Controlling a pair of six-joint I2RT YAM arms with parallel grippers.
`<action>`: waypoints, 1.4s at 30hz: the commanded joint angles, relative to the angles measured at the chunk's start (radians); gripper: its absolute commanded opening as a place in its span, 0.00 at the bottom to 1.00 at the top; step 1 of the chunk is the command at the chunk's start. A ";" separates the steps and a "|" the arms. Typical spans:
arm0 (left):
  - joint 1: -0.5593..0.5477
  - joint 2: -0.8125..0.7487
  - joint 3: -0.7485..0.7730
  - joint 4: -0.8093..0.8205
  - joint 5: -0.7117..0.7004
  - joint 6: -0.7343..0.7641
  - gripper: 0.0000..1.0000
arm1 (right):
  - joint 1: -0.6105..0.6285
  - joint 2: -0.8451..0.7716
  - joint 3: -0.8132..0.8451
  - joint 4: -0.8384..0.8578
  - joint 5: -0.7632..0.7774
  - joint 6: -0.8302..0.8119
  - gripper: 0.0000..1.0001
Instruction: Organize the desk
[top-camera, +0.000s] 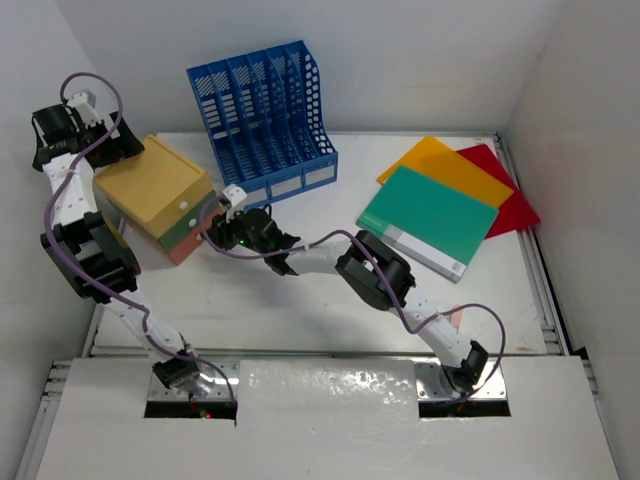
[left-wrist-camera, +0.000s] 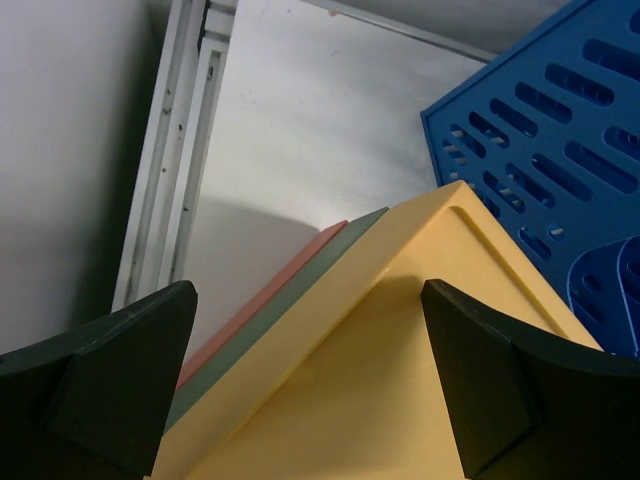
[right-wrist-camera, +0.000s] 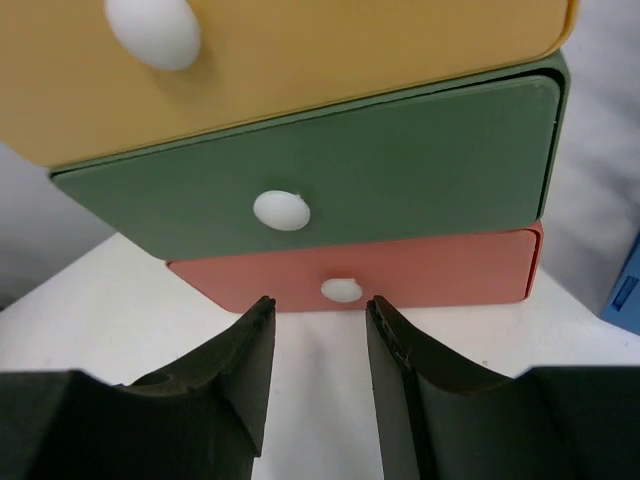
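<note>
One desk (top-camera: 300, 320), a white tabletop with metal rails, fills the floor of the white-walled enclosure and carries everything else. Two arms rise from its near edge.

At the far left stands one small drawer box (top-camera: 155, 185) with three drawers stacked: yellow (right-wrist-camera: 300, 60) on top, green (right-wrist-camera: 400, 170) in the middle, salmon-orange (right-wrist-camera: 450, 270) at the bottom. Each has one white knob, three in all (right-wrist-camera: 150, 30) (right-wrist-camera: 281, 210) (right-wrist-camera: 341, 290). Just beside the box, towards the back wall, is one blue slotted file rack (top-camera: 265, 110); its dividers are too crowded for a sure count. At the far right lie three flat folders, overlapping: green (top-camera: 430, 215) uppermost, orange (top-camera: 440, 165) under it, red (top-camera: 510, 200) lowest and nearest the right rail.

The left gripper (left-wrist-camera: 308, 330) hangs above a back corner of the box's yellow top, its two fingers spread wide and holding nothing. The right gripper (right-wrist-camera: 318, 310) hangs low above the tabletop facing the drawer fronts, its two fingers at a narrow gap, empty, lined up with the bottom drawer's knob; whether the tips touch it I cannot tell.
</note>
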 joint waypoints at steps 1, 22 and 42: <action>-0.017 -0.015 -0.065 -0.045 -0.019 0.067 0.93 | 0.002 0.038 0.070 -0.036 0.015 -0.041 0.41; -0.077 -0.124 -0.330 -0.020 0.005 0.156 0.88 | 0.002 0.115 0.143 -0.081 -0.016 -0.169 0.44; -0.081 -0.215 -0.439 -0.022 0.008 0.185 0.87 | 0.013 0.138 0.092 0.088 0.033 -0.383 0.45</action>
